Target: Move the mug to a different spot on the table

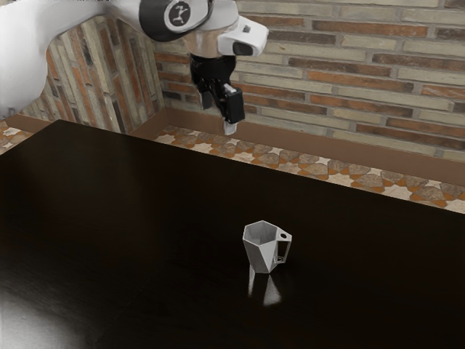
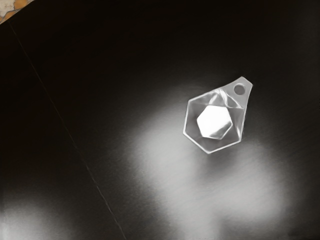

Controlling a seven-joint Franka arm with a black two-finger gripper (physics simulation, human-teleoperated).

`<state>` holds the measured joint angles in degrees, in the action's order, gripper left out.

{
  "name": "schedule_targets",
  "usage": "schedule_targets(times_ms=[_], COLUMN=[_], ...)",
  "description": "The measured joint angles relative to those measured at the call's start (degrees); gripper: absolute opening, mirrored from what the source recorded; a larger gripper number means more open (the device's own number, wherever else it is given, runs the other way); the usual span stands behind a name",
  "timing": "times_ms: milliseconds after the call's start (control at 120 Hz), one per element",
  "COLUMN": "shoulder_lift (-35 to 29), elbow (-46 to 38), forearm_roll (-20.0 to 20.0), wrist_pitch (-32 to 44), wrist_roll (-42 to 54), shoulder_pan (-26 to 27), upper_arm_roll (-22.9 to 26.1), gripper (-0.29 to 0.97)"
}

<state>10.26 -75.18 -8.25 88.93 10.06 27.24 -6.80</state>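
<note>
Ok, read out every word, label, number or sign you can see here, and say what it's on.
No readable words or numbers anywhere.
Arm's round black joint cap: a white emblem, too small to read as letters.
Faceted grey mug: no print.
Dark table and brick wall: no text.

Glossy dark wood table [image 1: 109, 240], smooth faceted grey mug [image 1: 266, 246], rough brick wall [image 1: 349, 65], matt black pincer [image 1: 227, 116]
</note>
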Motion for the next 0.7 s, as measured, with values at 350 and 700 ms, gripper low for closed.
schedule_targets(times_ms=[350, 700], shoulder_lift=[17.28, 23.03], elbow=[19.84, 22.02], forearm_roll=[-11.26, -5.26], wrist_pitch=[-5.29, -3.56], wrist_roll=[15.43, 30.95], shoulder_pan=[5.48, 3.41], upper_arm_roll=[0.2, -0.45], gripper=[0.68, 0.68])
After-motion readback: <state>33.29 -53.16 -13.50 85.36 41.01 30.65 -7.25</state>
